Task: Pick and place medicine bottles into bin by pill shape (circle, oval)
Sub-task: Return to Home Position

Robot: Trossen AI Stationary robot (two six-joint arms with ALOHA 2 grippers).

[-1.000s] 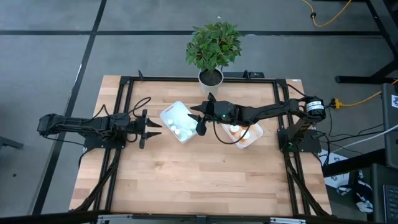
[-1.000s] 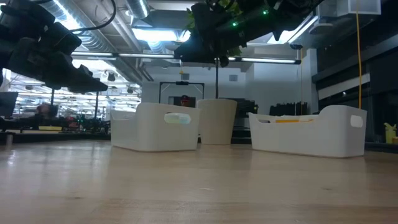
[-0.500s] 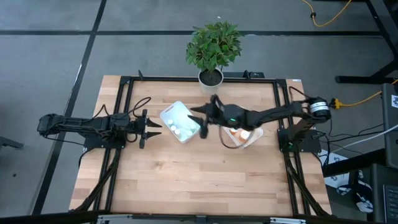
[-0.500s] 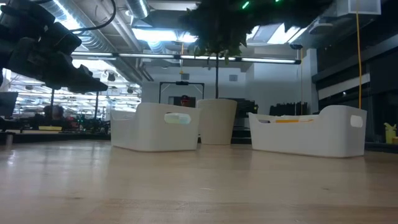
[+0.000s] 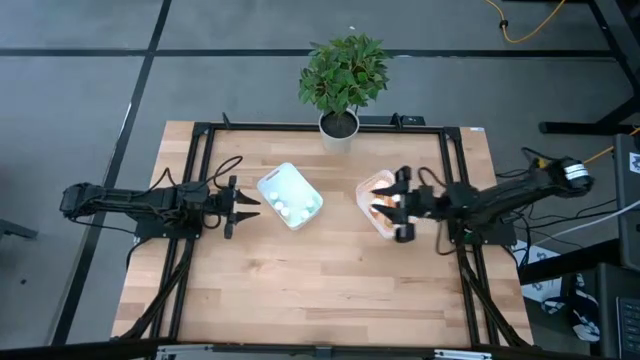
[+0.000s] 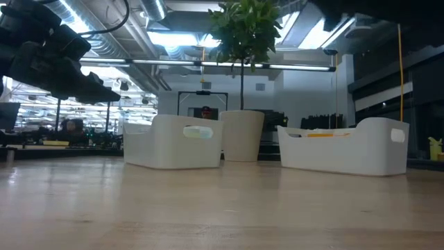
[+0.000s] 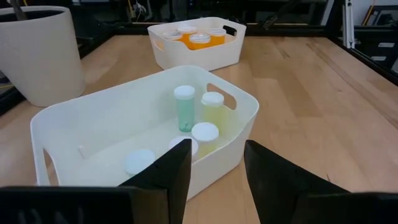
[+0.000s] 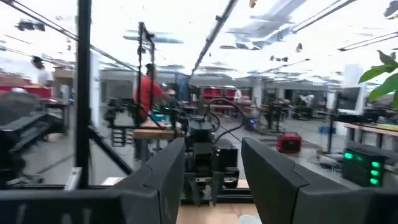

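Two white bins stand on the table. The left bin (image 5: 290,196) holds several medicine bottles with white caps, among them a pale teal one (image 7: 184,109) and a yellow-green one (image 7: 212,111), both upright. The right bin (image 5: 372,190) holds orange bottles (image 7: 200,38). My left gripper (image 5: 243,208) hangs open just left of the left bin, level with its rim, with nothing between its fingers (image 7: 168,177). My right gripper (image 5: 393,206) hovers open and empty above the right bin, tilted slightly upward toward the room (image 8: 214,186).
A potted plant in a white pot (image 5: 339,125) stands at the far edge between the bins. Black frame rails (image 5: 190,250) run along the table's left and right sides. Bare wood (image 5: 320,290) fills the near half. A person in red (image 8: 149,93) is far off in the room.
My right gripper has drawn back fast toward the table's right edge, from above the left bin's right rim to above the right bin, and has tipped upward. Its fingers carry nothing. The bins and bottles have stayed in place.
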